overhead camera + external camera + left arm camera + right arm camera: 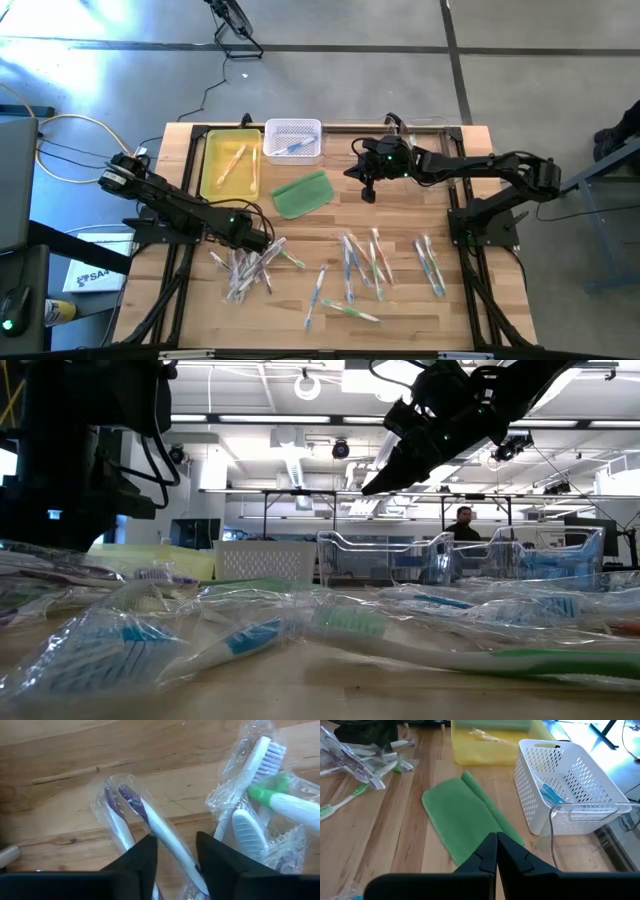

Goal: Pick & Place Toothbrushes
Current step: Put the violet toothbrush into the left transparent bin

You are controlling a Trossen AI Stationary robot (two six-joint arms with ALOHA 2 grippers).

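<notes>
My left gripper (pixel 174 851), lower left of the high view, straddles a clear-wrapped white-and-purple toothbrush (pixel 162 832), fingers part-open, not visibly clamping it.

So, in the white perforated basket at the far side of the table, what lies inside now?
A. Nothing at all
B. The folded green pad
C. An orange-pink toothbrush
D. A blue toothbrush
D: the high and right wrist views show a blue toothbrush lying inside the white basket, while the green pad lies on the table beside it and the orange-pink brush is in the yellow tray.
</notes>
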